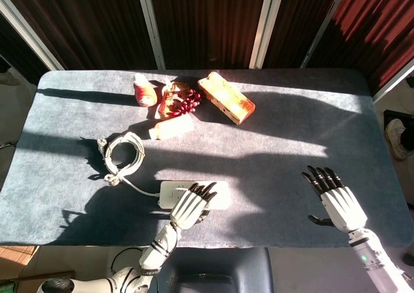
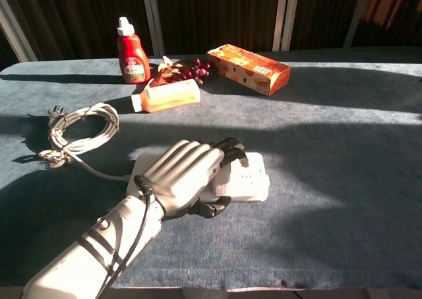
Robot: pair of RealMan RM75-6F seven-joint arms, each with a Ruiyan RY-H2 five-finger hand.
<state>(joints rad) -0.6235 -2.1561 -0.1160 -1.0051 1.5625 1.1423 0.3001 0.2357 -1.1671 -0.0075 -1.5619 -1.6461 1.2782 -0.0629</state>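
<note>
A robot's left hand (image 2: pixel 188 177) lies over a white power strip (image 2: pixel 247 178) near the front edge of a blue-grey table (image 1: pixel 291 138), fingers curled down over the strip's top and thumb tucked against its near side; it appears to grip the strip, though the chest view hides the underside of the palm. In the head view the same hand (image 1: pixel 191 205) covers the middle of the strip (image 1: pixel 169 191), leaving both ends showing. The strip's white cable (image 2: pixel 82 132) runs off to the left into a loose coil, its plug lying at the coil's far edge.

The right hand (image 1: pixel 337 200) hovers open over the table's right front part, well apart from the strip, fingers spread and holding nothing; only the head view shows it.

Along the back of the table, in sunlight, a red sauce bottle (image 2: pixel 131 56) stands upright at the left. Beside it a bunch of dark red grapes (image 2: pixel 196 70) rests on a small wrapper, with a bottle of orange drink (image 2: pixel 166 96) lying on its side just in front. An orange carton (image 2: pixel 248 68) lies flat to the right of the grapes.
</note>
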